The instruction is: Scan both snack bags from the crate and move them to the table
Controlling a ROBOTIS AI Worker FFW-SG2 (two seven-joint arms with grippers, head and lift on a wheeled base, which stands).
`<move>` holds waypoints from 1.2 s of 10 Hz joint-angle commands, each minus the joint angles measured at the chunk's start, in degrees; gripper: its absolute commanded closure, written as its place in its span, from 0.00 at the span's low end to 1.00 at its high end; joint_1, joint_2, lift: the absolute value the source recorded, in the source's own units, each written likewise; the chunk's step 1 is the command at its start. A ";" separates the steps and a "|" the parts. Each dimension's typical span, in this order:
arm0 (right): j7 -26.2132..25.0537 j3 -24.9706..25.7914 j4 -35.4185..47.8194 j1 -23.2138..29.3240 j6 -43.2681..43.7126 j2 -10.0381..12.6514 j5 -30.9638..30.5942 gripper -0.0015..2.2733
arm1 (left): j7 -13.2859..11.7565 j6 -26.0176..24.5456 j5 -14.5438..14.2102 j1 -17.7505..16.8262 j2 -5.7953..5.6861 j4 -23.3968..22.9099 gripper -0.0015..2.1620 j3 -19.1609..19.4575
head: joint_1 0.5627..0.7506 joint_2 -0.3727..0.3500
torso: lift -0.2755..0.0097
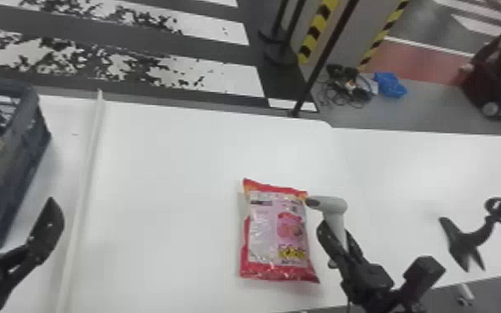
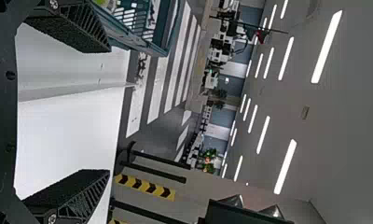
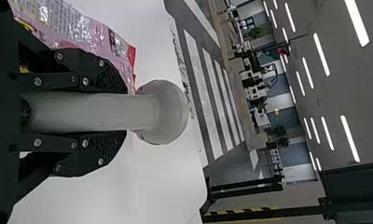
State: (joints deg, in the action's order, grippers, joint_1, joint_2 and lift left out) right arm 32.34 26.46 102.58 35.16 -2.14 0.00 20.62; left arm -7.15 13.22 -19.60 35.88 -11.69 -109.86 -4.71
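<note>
The right fingers [image 3: 93, 74] grasp the scanner [image 3: 96, 113]; beside them on the worktop [image 1: 158, 187] lies the snack bag [image 1: 276, 233], its glossy creases liable to spoil a read. The parted left fingers [image 1: 48, 224] could snag the nearby crate [image 1: 23, 137].

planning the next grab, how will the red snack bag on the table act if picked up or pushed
The red snack bag will probably flex when lifted, since its film is wrinkled. Its glossy surface may slip in a light grip. Lying on its broad face on the table, it should slide rather than roll or tip.
</note>
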 commanded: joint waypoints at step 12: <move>-6.33 -6.33 -6.52 -2.73 5.34 0.05 -7.44 0.99 | -0.76 3.16 -1.50 1.12 -0.62 0.08 0.03 0.76 | 0.70 0.24 | 0.66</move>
State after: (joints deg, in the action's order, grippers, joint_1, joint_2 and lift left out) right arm 26.03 19.75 95.87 32.39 3.04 0.00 12.90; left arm -7.94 16.32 -21.09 36.90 -12.30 -109.72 -3.97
